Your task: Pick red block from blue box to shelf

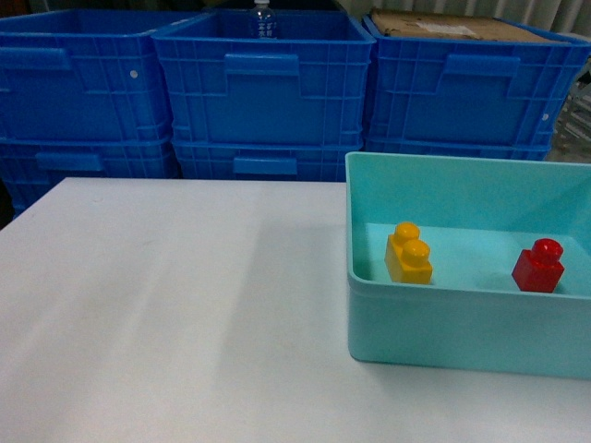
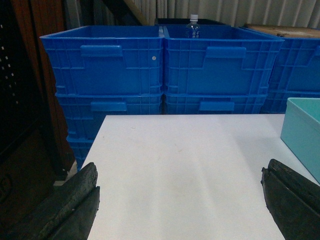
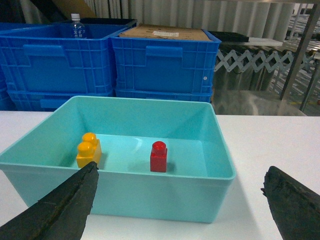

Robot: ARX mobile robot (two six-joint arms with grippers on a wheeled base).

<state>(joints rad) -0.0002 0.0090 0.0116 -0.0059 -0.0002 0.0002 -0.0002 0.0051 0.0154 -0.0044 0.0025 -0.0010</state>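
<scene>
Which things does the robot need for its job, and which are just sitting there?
Needed: red block, blue box, right gripper.
Just there: yellow brick, blue crates, water bottle, table.

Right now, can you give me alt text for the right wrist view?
A red block and a yellow block stand apart inside a turquoise bin on a white table. The open right gripper frames the bin's near wall; blue crates stand behind.

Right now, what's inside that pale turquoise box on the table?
Two toy bricks stand on the floor of the blue box: the red block and a yellow brick, apart from each other. Nothing else shows inside.
</scene>
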